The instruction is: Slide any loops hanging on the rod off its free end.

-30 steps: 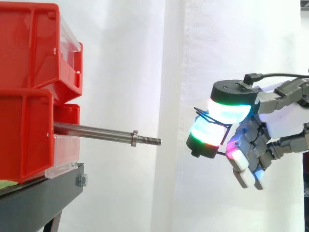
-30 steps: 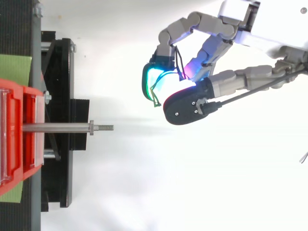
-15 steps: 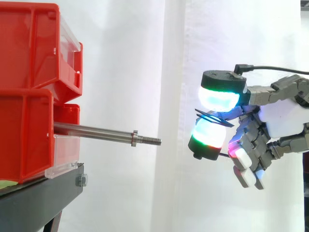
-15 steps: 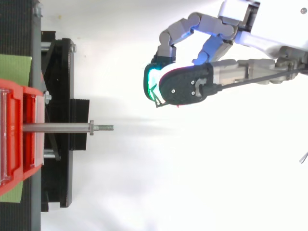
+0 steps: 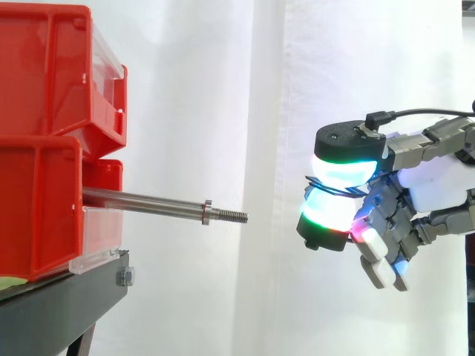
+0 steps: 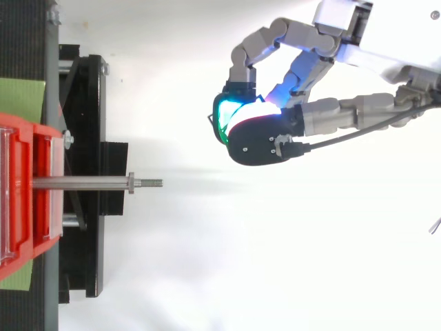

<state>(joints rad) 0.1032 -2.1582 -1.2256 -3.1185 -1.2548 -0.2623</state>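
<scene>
While the stacked red bins [image 5: 44,133] sat on the black stand [image 5: 67,297] at the left, the hand [image 5: 434,185] hung to the right, well apart from the steel rod [image 5: 148,202]. That rod ran level out of the lower bin, its long axis aimed roughly toward the hand, and its threaded free end [image 5: 231,216] was bare, with nothing hanging on it. The fingers [image 5: 345,167] were clenched, two glowing pads pinching a wire loop [image 5: 315,182]. The loop thus lay beyond the free end and, from above, to one side of the rod's line. No brand, label or writing could be read.
</scene>
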